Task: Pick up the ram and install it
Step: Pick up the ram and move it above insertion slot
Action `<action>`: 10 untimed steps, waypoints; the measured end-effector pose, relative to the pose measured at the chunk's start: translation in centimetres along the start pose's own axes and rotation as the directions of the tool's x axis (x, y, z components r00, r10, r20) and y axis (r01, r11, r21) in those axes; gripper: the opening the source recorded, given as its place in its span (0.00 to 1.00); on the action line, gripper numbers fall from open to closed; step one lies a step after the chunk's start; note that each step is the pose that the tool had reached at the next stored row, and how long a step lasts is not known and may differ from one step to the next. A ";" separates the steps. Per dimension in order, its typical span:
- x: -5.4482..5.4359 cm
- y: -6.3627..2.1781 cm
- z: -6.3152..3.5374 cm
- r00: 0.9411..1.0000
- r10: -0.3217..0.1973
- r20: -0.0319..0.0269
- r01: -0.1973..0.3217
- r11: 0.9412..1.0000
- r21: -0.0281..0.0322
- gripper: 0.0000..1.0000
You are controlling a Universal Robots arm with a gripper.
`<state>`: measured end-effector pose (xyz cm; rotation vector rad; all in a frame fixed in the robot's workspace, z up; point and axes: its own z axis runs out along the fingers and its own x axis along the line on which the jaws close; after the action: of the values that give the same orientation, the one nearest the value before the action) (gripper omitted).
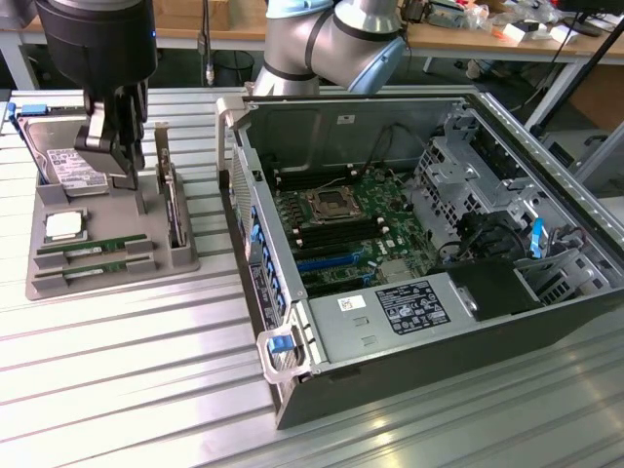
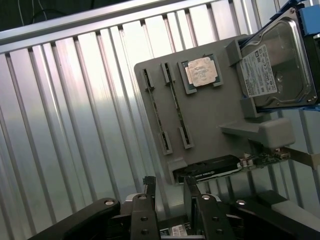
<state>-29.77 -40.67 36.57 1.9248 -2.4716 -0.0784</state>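
Exterior view, bench (image 1: 127, 390): ribbed metal. The open computer case (image 1: 439, 375) takes the side toward the exterior view's right. The grey tray (image 1: 107, 288) sits near the edge at the exterior view's left.
Case: lid off, motherboard (image 1: 341, 219) flat inside, long black memory slots (image 1: 336, 237) beside the socket, cables and drive cages further in.
Tray: hard drive (image 1: 68, 161) propped at its far end, card with a metal bracket (image 1: 174, 210) upright along the edge facing the case, CPU (image 1: 62, 226) near the middle.
Tool (image 1: 122, 161): mine, hanging above the tray's far end between hard drive and card. In the wrist view the tool (image 2: 170, 181) has its fingers a little apart with nothing between them, so it is released and empty.
Ram (image 1: 93, 250): lying in its groove at the tray's near edge, its twin (image 1: 97, 270) just beside it, both apart from my tool.
Risk, picking: the two strips lie so close that I judge a slightly off descent would nudge the twin or nip both.
Risk, card: it stands just beside the strips' ends, so a finger could catch it.
Risk, carrying: the case wall and its blue-tabbed handle (image 1: 278, 346) stand between tray and slots, and a low path would strike them.
Risk, seating: a tilted grip would likely jam the ram in its slot.
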 end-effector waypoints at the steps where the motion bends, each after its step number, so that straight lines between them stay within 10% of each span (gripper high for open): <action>1: 0.0 -0.01 0.05 1.000 0.000 0.000 0.000 1.000 0.000 0.36; 10: 0.0 -0.02 0.44 1.000 0.000 0.000 0.000 1.000 0.000 0.36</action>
<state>-29.76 -40.67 36.13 1.9248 -2.4715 -0.0784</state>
